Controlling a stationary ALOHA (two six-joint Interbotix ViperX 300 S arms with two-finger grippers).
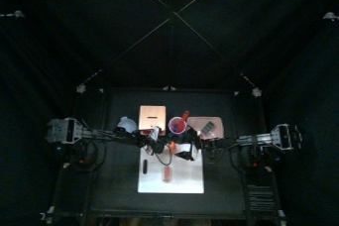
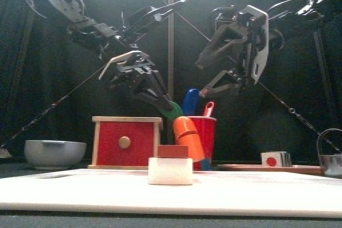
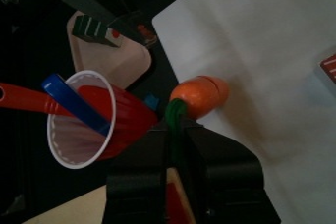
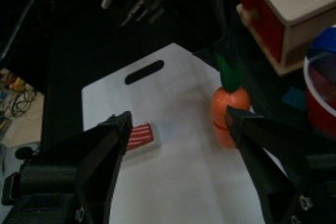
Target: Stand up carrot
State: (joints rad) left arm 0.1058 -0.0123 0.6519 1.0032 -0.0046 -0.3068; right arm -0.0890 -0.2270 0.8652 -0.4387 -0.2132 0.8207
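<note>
Left gripper [image 2: 158, 100] pinches the small orange carrot [image 3: 199, 94], seemingly upright, above the white cutting board [image 4: 164, 120]; right gripper [image 2: 230, 67] hangs wide-jawed above.

My pen is dim; light falls from overhead toward twelve o'clock, brightening the flat white plastic sheet [image 4: 164, 159] while my wrist views blur.

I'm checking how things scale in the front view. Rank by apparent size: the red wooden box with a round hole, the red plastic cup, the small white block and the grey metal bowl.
1. Red wooden box
2. Red plastic cup and grey metal bowl: look alike, unranked
3. Small white block, though it stands nearest the camera.
</note>
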